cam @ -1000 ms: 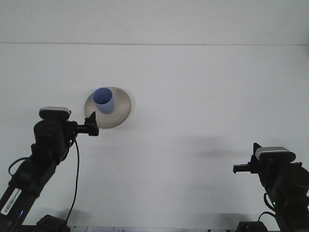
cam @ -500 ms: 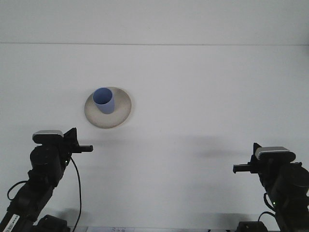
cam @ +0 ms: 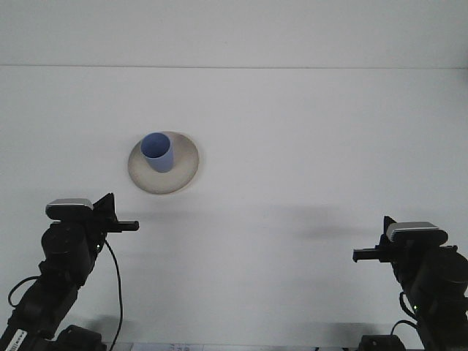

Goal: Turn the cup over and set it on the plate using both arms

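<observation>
The blue cup (cam: pixel 157 152) stands upright, mouth up, on the beige plate (cam: pixel 183 172) at the left middle of the white counter (cam: pixel 307 146). The left pincer (cam: pixel 126 224) hangs near the plate's lower left, empty; the right pincer (cam: pixel 362 254) sits well apart at lower right, also empty. I cannot tell how wide either one stands.

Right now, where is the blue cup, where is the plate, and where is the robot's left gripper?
blue cup (cam: pixel 157 152), front view, on its side wall.
plate (cam: pixel 184 162), front view, on its bare right rim.
left gripper (cam: pixel 129 225), front view, at its fingertips.
</observation>
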